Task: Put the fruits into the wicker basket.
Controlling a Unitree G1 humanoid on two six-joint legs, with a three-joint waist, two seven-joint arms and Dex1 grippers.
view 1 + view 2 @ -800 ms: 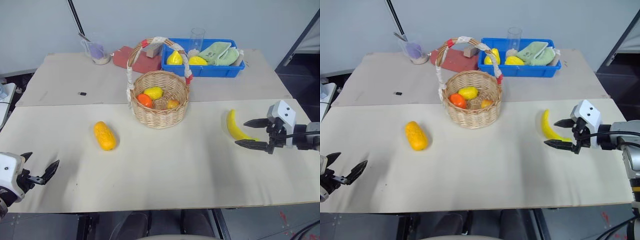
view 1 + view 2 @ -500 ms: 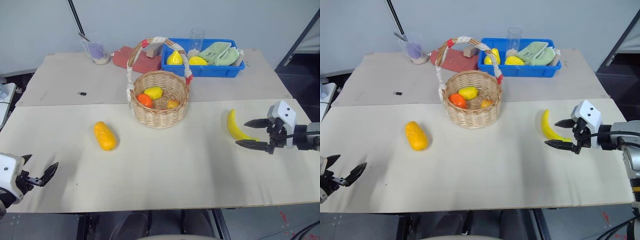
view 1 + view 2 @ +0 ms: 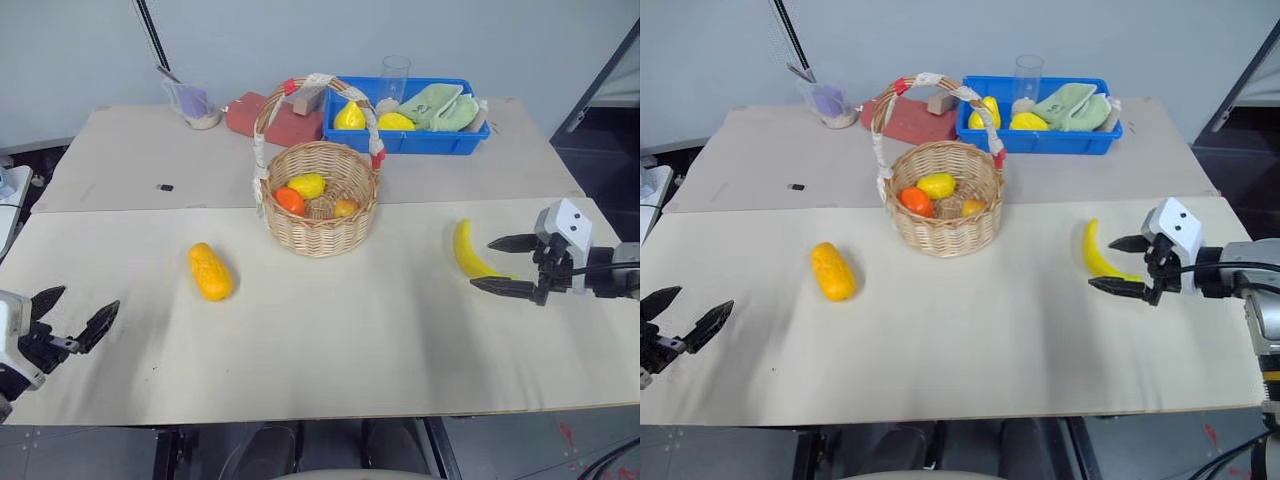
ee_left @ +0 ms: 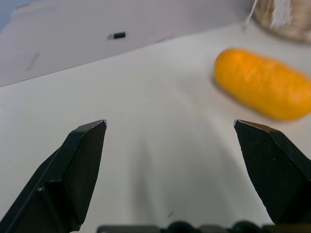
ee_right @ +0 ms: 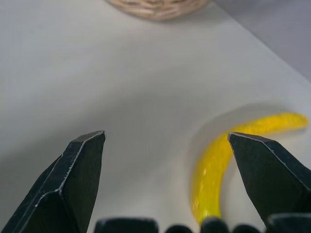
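I judge the banana (image 3: 468, 252) light, stiff and smooth, so it may skid; its thick mid-curve looks the best hold. It lies near the surface's (image 3: 330, 350) right edge, long axis running front to back, bowed side left. The mango-like fruit (image 3: 210, 271) looks plump and firm; I would grip across its short width. It lies left of centre, long axis front to back, tilted slightly. The wicker basket (image 3: 320, 198) stands between them, further back.

Right gripper (image 3: 503, 266): fingers spread, empty, just beside the banana. Left gripper (image 3: 72, 315): fingers spread, empty, at the front-left corner.
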